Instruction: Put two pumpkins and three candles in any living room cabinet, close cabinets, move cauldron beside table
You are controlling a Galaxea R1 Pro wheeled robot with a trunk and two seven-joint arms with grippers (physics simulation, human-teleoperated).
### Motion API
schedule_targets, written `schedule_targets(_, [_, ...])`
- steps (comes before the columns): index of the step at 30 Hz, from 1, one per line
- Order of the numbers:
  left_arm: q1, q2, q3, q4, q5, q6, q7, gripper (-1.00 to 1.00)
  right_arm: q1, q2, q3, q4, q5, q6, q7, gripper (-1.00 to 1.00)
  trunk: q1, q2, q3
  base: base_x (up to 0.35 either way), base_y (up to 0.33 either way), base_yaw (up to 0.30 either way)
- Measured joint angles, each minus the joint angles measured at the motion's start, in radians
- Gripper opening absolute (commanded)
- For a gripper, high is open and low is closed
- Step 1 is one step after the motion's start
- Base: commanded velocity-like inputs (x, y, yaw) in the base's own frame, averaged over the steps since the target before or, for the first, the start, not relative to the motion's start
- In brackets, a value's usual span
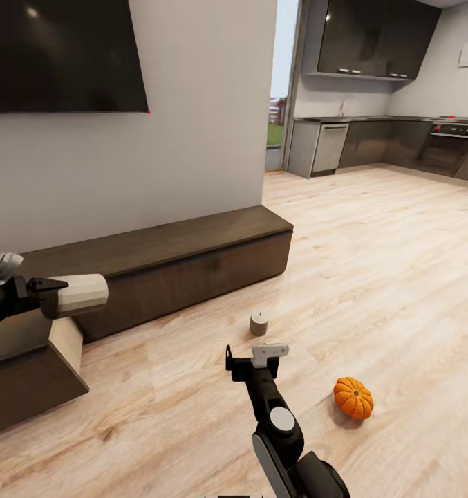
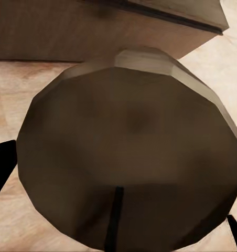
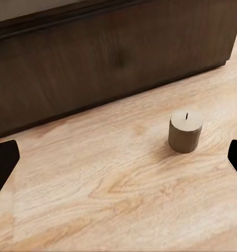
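Note:
My left gripper [image 1: 54, 294] is shut on a cream candle [image 1: 81, 292], held sideways over the right end of an open drawer [image 1: 66, 344] of the long dark cabinet [image 1: 185, 259]. In the left wrist view this candle [image 2: 129, 157] is very close, its wick end facing the camera. A second candle [image 1: 259, 323] stands upright on the floor in front of the cabinet. My right gripper [image 1: 251, 355] hovers open just short of it; in the right wrist view that candle [image 3: 185, 131] stands ahead, closer to one finger. One orange pumpkin [image 1: 353, 398] lies on the floor to the right.
A wall TV [image 1: 61, 55] hangs above the cabinet. The plank floor [image 1: 372, 277] runs wide and bare toward the kitchen cupboards [image 1: 386, 138] at the back right. The open drawer's dark front [image 1: 26, 387] juts out over the floor at the lower left.

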Motion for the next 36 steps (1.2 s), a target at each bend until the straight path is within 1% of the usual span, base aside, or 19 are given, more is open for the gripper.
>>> schedule_targets(2, [0.001, 0.000, 0.010, 0.011, 0.007, 0.000, 0.001, -1.00, -0.001, -0.011, 0.005, -0.011, -0.002, -0.011, -0.002, 1.00, 0.000, 0.000, 0.000, 0.000, 0.000, 0.000])
schedule_targets(5, [0.002, 0.000, 0.011, 0.028, 0.019, 0.000, 0.001, -1.00, -0.001, -0.028, 0.005, -0.025, -0.004, -0.028, -0.001, 1.00, 0.000, 0.000, 0.000, 0.000, 0.000, 0.000])
schedule_targets(9, [0.002, 0.000, 0.011, 0.048, 0.020, 0.000, 0.001, -1.00, -0.001, -0.029, 0.006, -0.029, -0.005, -0.051, -0.001, 1.00, 0.000, 0.000, 0.000, 0.000, 0.000, 0.000])
schedule_targets(19, [0.002, 0.000, 0.011, 0.049, 0.022, -0.001, 0.001, -1.00, -0.001, -0.029, 0.005, -0.034, -0.007, -0.107, -0.001, 1.00, 0.000, 0.000, 0.000, 0.000, 0.000, 0.000])
schedule_targets(23, [0.002, 0.000, 0.007, 0.049, 0.023, 0.000, 0.001, -1.00, -0.001, -0.031, 0.006, -0.033, -0.008, -0.122, -0.001, 1.00, 0.000, 0.000, 0.000, -0.135, -0.176, -0.040])
schedule_targets(24, [0.002, -0.003, 0.004, 0.049, 0.018, 0.002, 0.003, -1.00, -0.001, -0.031, 0.005, -0.033, -0.008, -0.123, 0.000, 1.00, 0.000, 0.000, 0.001, -0.214, -0.269, -0.160])
schedule_targets(25, [0.001, -0.004, 0.003, 0.049, 0.027, -0.001, 0.002, -1.00, -0.001, -0.031, 0.005, -0.033, -0.008, -0.123, 0.000, 1.00, 0.000, 0.000, 0.002, -0.213, -0.275, -0.150])
schedule_targets(26, [0.002, -0.005, 0.003, 0.048, 0.028, -0.001, 0.002, -1.00, -0.001, -0.031, 0.005, -0.033, -0.008, -0.123, 0.000, 1.00, 0.000, 0.000, 0.003, -0.210, -0.281, -0.102])
schedule_targets(30, [0.003, -0.028, -0.032, 0.048, 0.024, 0.001, 0.000, -1.00, -0.001, -0.031, 0.007, -0.033, -0.009, -0.123, 0.001, 1.00, 0.000, 0.000, 0.005, -0.204, -0.286, -0.037])
schedule_targets(31, [0.003, -0.038, -0.042, 0.047, 0.015, 0.002, 0.000, -1.00, -0.001, -0.031, 0.007, -0.032, -0.010, -0.123, 0.001, 1.00, 0.000, 0.000, 0.005, -0.152, -0.284, -0.009])
schedule_targets(34, [0.003, -0.053, -0.052, 0.047, -0.015, 0.003, -0.002, -1.00, -0.001, -0.030, 0.007, -0.032, -0.010, -0.123, 0.002, 1.00, 0.000, 0.000, 0.005, -0.083, -0.210, -0.005])
schedule_targets(36, [0.003, -0.072, -0.056, 0.047, -0.035, 0.004, -0.003, -1.00, -0.001, -0.030, 0.007, -0.031, -0.010, -0.123, 0.003, 1.00, 0.000, 0.000, 0.005, -0.026, -0.073, -0.002])
